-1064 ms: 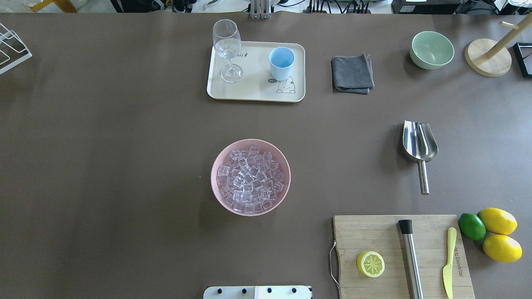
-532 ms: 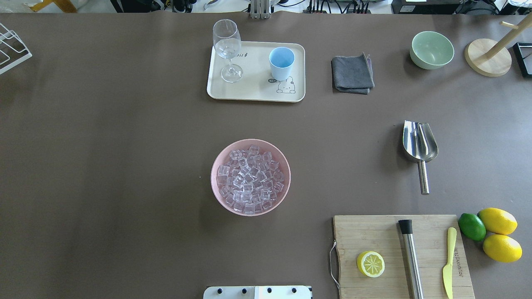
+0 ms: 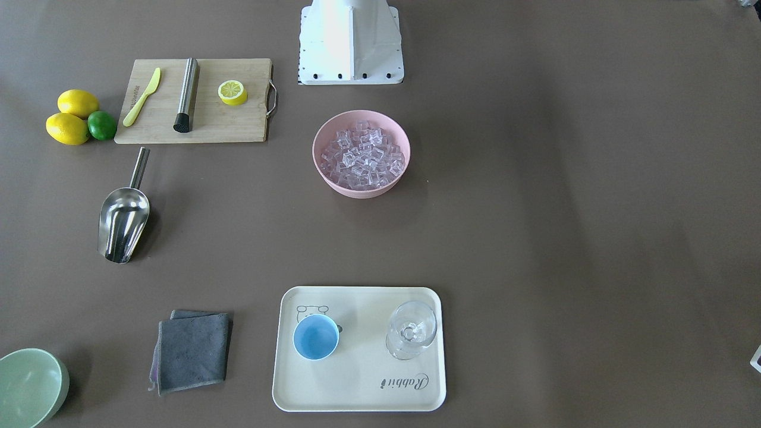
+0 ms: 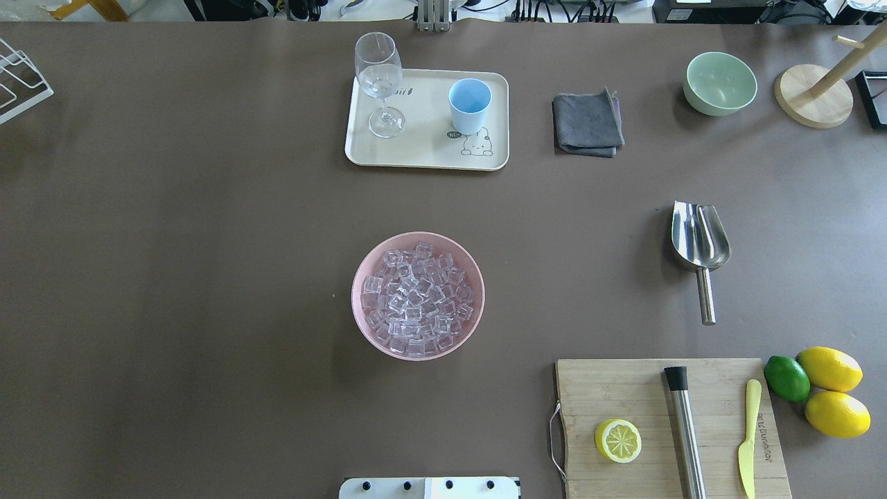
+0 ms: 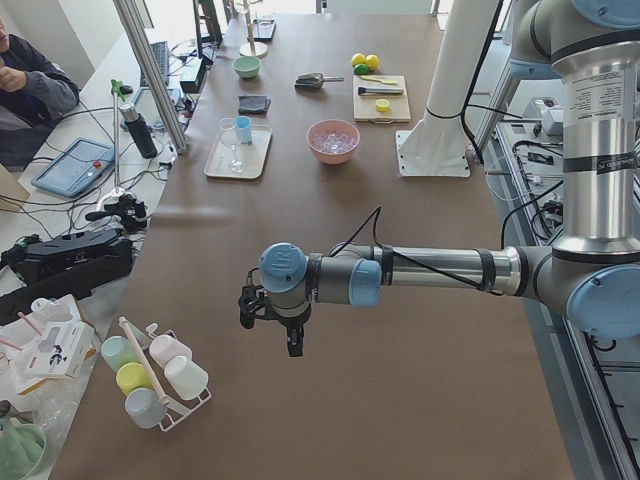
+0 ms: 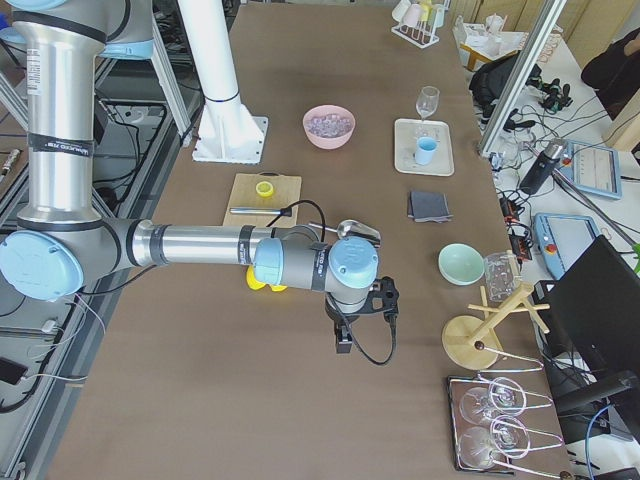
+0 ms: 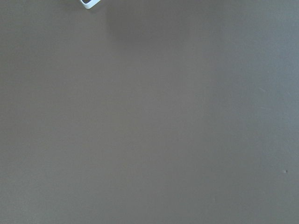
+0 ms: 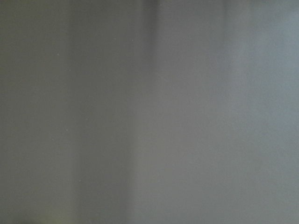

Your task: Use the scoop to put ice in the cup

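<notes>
The ice [image 4: 416, 298] fills a pink bowl [image 4: 359, 277] at the table's middle. The cup [image 4: 470, 104], light blue, stands on a cream tray [image 4: 423, 156] at the far side; it also shows in the front-facing view [image 3: 315, 336]. The steel scoop [image 4: 700, 239] lies flat on the table to the right, its handle toward the robot. My left gripper [image 5: 293, 345] hangs over bare table far to the left. My right gripper [image 6: 343, 343] hangs far to the right, past the lemons. Both show only in side views, so I cannot tell if they are open or shut.
A wine glass [image 4: 379, 83] shares the tray. A grey cloth [image 4: 587, 125] and a green bowl [image 4: 719, 83] lie at the far right. A cutting board [image 4: 624, 388] holds a lemon half, a steel cylinder [image 4: 686, 430] and a yellow knife. Lemons and a lime [image 4: 786, 378] lie beside it.
</notes>
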